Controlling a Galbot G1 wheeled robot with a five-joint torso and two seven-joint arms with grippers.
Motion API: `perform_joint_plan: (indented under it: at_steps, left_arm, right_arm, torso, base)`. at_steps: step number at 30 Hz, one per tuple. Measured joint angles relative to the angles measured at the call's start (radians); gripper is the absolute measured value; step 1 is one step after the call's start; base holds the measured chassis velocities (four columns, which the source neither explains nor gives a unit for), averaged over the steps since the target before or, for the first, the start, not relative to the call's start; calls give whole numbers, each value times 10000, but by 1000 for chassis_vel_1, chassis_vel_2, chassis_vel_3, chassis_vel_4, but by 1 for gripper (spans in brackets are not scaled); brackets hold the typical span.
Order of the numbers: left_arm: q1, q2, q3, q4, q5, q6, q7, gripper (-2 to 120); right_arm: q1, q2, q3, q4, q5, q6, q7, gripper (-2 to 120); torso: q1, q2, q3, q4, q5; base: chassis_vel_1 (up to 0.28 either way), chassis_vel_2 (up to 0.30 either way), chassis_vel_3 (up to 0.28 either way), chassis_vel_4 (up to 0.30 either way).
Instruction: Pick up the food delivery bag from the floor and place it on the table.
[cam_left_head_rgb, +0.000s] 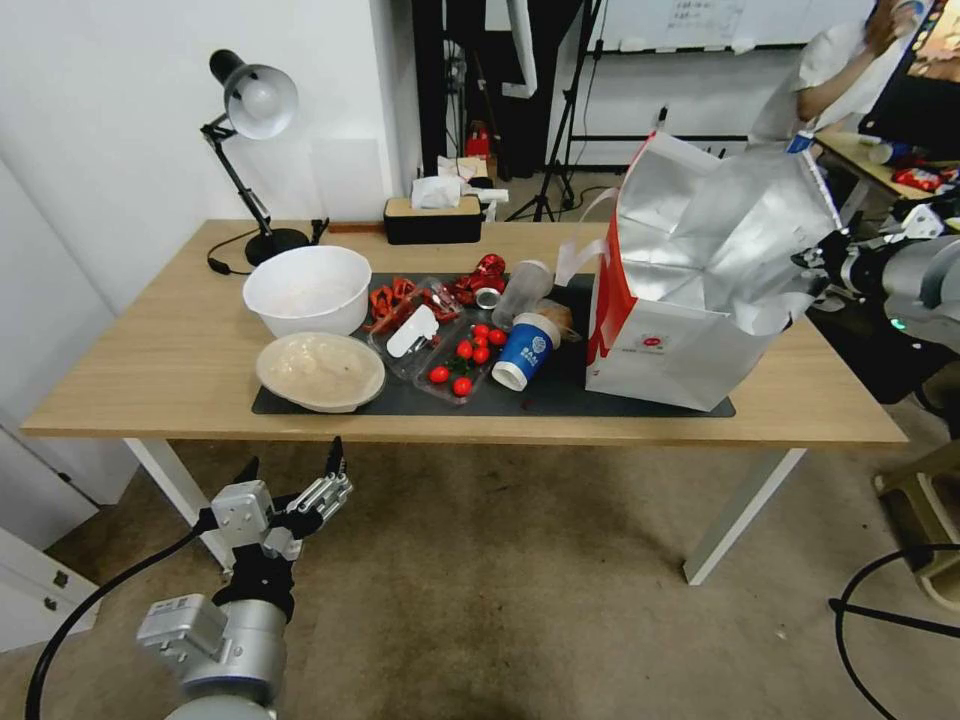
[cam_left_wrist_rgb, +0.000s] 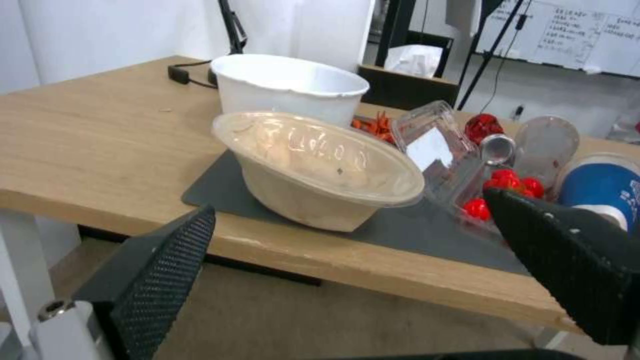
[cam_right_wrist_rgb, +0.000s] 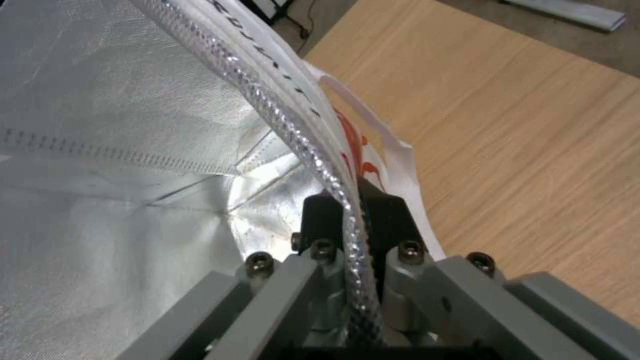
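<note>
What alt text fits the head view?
The bag stands on the right of the table, its rim pinched by the right gripper. Bowls, tomatoes and a tipped cup lie left of it; the left gripper hangs open below the front edge.

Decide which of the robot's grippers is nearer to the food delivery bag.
Right. The right gripper is shut on the rim of the food delivery bag, which stands on the table. The left gripper hangs open below the table's front edge, over the floor, far from it.
</note>
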Motion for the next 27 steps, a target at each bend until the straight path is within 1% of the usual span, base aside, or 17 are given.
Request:
perform_joint_plan:
  at_steps: [12, 17, 19, 20, 21, 22, 23, 24, 27]
  left_arm:
    - [-1, 26, -3, -22, -53, -7, -15, 100]
    - [20, 33, -7, -53, -56, -8, -22, 100]
    - [30, 24, -6, -56, -56, -11, -37, 100]
    - [30, 24, -6, -56, -56, -11, -37, 100]
    - [43, 19, 2, -56, -55, -15, -52, 100]
    - [55, 14, 6, -58, -53, -18, -58, 100]
    - [75, 6, 10, -66, -50, -24, -61, 100]
    - [75, 6, 10, -66, -50, -24, -61, 100]
    - [129, -34, 12, -109, -24, -57, -64, 100]
  right_arm:
    - [82, -50, -84, -41, -181, -59, -71, 0]
    - [-9, -61, -81, -21, -340, -226, -336, 0]
    - [-85, -80, -78, 6, -536, -326, -580, 8]
    - [-85, -80, -78, 6, -536, -326, -580, 8]
    - [-102, -79, -101, 18, -607, -330, -671, 15]
    - [-94, -69, -121, 18, -621, -313, -677, 17]
    - [-52, -50, -159, -11, -619, -296, -677, 24]
    - [-52, -50, -159, -11, -619, -296, -677, 24]
    - [98, -47, -263, -161, -593, -286, -705, 35]
  torso:
    - [1, 0, 0, 0, 0]
    - [0, 0, 0, 0, 0]
    - [0, 0, 0, -1, 0]
    - [0, 0, 0, -1, 0]
    - [0, 0, 0, -1, 0]
    - [0, 0, 0, -1, 0]
    - [1, 0, 0, 0, 1]
    - [1, 0, 0, 0, 1]
    - [0, 0, 0, 0, 0]
  base:
    - [0, 0, 0, 0]
    - [0, 0, 0, 0]
    - [0, 0, 0, 0]
    - [0, 0, 0, 0]
    - [0, 0, 0, 0]
    - [0, 0, 0, 0]
    - [0, 0, 0, 0]
    - [0, 0, 0, 0]
    - [0, 0, 0, 0]
